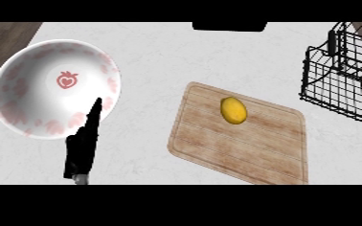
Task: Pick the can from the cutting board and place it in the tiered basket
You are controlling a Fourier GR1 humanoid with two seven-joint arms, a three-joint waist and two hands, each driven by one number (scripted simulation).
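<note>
Your left hand (pixel 86 141) rests fingers straight, pressed together, at the plate's (pixel 32 72) near rim. A yellow object (pixel 234 110) sits mid cutting board (pixel 240 148); the tiered basket (pixel 332 84) stands at the worktop's (pixel 163 52) right edge, open worktop between.

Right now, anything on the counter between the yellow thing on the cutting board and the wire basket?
Nothing visible. The yellow object lies alone on the cutting board, and only bare counter separates the board from the wire basket at the right edge. The left hand is far left, by the plate.
</note>
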